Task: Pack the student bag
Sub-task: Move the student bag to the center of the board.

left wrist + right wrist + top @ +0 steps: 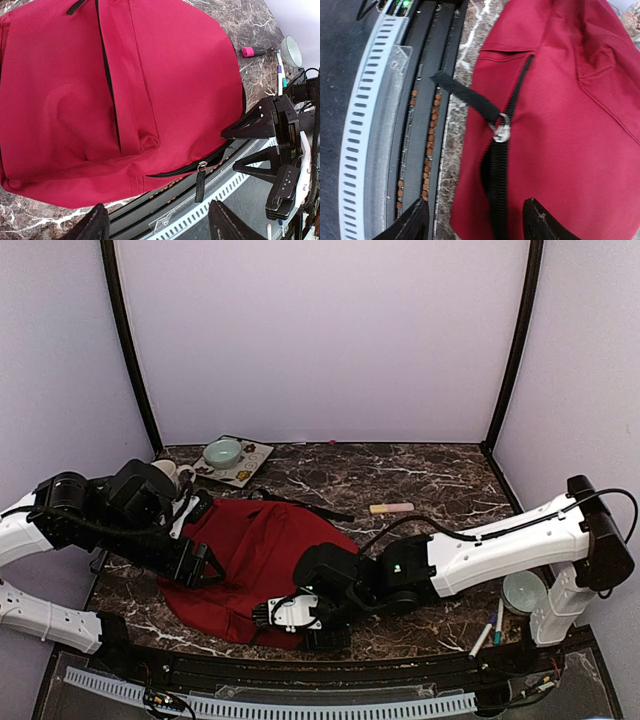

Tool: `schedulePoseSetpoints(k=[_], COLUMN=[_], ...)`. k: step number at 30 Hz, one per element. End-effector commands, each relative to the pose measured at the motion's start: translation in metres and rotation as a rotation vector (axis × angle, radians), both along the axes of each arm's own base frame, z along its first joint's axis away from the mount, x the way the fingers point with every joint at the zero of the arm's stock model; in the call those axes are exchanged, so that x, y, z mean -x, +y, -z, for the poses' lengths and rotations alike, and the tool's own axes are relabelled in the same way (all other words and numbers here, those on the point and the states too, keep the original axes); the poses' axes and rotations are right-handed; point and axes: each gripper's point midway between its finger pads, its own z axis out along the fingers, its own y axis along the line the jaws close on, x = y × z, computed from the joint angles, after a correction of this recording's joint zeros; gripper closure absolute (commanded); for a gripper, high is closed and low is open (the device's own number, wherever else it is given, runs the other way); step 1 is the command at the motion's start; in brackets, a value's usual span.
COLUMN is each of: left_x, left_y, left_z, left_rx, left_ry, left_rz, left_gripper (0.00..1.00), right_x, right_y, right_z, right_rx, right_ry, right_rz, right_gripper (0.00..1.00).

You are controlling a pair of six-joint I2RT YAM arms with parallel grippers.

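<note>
The student bag [262, 552], a dark-red backpack, lies flat on the marble table between both arms. Its black zipper runs along the near edge, partly open, with the silver slider [501, 131] and black pull strap [200, 184] hanging over the table's edge. My right gripper [268, 616] hovers open at the bag's near edge, its fingers [544, 222] straddling the zipper line just behind the slider. My left gripper [207, 568] is open above the bag's left side, with nothing between its fingers [96, 224]. In the left wrist view the right gripper [231, 150] points at the zipper pull.
A teal bowl [223, 452] sits on a patterned mat [252, 468] at the back left, with a mug [170, 472] beside it. A pink marker [391, 508] lies mid-table. Another bowl [524, 590] and pens [497, 622] lie at the right. A slotted rail [365, 125] runs along the near edge.
</note>
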Motion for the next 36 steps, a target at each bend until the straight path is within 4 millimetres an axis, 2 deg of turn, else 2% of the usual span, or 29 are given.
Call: schedulePoseSetpoints(k=[1, 5, 6, 7, 10, 15, 23, 29, 30, 34, 36], left_x=[0.002, 0.001, 0.001, 0.001, 0.001, 0.0, -0.001, -0.003, -0.003, -0.005, -0.005], left_y=[0.008, 0.003, 0.002, 0.001, -0.001, -0.006, -0.017, -0.027, -0.028, -0.033, -0.036], left_z=[0.006, 0.007, 0.008, 0.01, 0.012, 0.008, -0.002, -0.004, -0.005, -0.01, -0.013], left_rx=[-0.017, -0.012, -0.013, -0.015, -0.02, -0.003, 0.057, 0.08, 0.082, 0.098, 0.11], left_ry=[0.007, -0.001, 0.0, 0.001, -0.003, -0.023, -0.072, -0.1, -0.107, -0.145, -0.166], left_rz=[-0.014, 0.006, 0.013, 0.019, 0.035, 0.066, 0.126, 0.172, 0.179, 0.217, 0.236], left_gripper=[0.3, 0.3, 0.3, 0.3, 0.31, 0.31, 0.32, 0.32, 0.32, 0.32, 0.32], right_x=[0.011, 0.005, 0.004, 0.003, 0.0, -0.009, -0.057, -0.063, -0.063, -0.068, -0.071], right_y=[0.005, 0.004, 0.004, -0.003, -0.01, -0.028, -0.072, -0.09, -0.091, -0.091, -0.092], right_z=[-0.003, 0.005, 0.006, 0.016, 0.021, 0.022, 0.007, 0.011, 0.01, -0.007, -0.022], right_rx=[-0.059, -0.066, -0.065, -0.039, -0.014, 0.013, 0.004, 0.015, 0.009, -0.058, -0.104], right_ry=[0.064, 0.05, 0.045, 0.043, 0.026, -0.037, -0.079, -0.069, -0.062, -0.056, -0.058], right_rz=[0.029, 0.075, 0.08, 0.085, 0.095, 0.099, 0.223, 0.282, 0.3, 0.376, 0.404], right_gripper=[0.43, 0.63, 0.7, 0.79, 1.0, 1.0, 1.0, 1.0, 0.94, 0.53, 0.41])
